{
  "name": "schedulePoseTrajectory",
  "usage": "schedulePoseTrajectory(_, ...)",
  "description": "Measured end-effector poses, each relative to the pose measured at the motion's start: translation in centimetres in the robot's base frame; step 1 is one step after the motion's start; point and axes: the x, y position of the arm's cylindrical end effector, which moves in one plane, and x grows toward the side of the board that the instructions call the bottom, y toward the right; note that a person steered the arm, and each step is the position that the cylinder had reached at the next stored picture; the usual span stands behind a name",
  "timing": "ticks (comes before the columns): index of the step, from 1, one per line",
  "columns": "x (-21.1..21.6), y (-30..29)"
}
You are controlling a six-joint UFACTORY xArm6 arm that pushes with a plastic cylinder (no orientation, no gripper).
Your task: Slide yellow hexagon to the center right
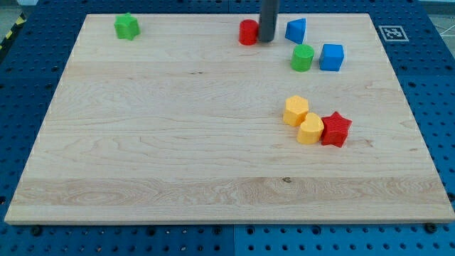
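1. The approach step is judged to be in hand: the yellow hexagon (296,111) has not been contacted. It lies right of the board's middle, touching a yellow heart-like block (311,129) just below it, which in turn touches a red star (335,129).

2. The tip (266,39) is seen at the view's top, just beside the right of a red cylinder (247,33), apparently touching it, and well apart from the hexagon. A blue triangular block (296,30) sits a little to its right.

3. No jaws exist on this end effector; it is a plain rod, so nothing is held and no opening can be reported.

4. For the next move, the tip would need to be carried down to the hexagon's left side, so that a push toward the view's right can be made. The green cylinder (302,57) and blue cube (331,57) lie near that route and should be skirted.

5. The yellow neighbour and the star are likely to be dragged along, or the hexagon deflected by them.

6. The rod's upper part is cut off by the frame's top. The green block (126,26) at the counter (178,142) top left is too small for its shape to be told. Contact between tip and red cylinder cannot be confirmed.
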Motion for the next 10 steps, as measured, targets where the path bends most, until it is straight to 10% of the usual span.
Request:
schedulePoseTrajectory(5, 0.1, -3.8)
schedulePoseTrajectory(10, 21.0, 1.7)
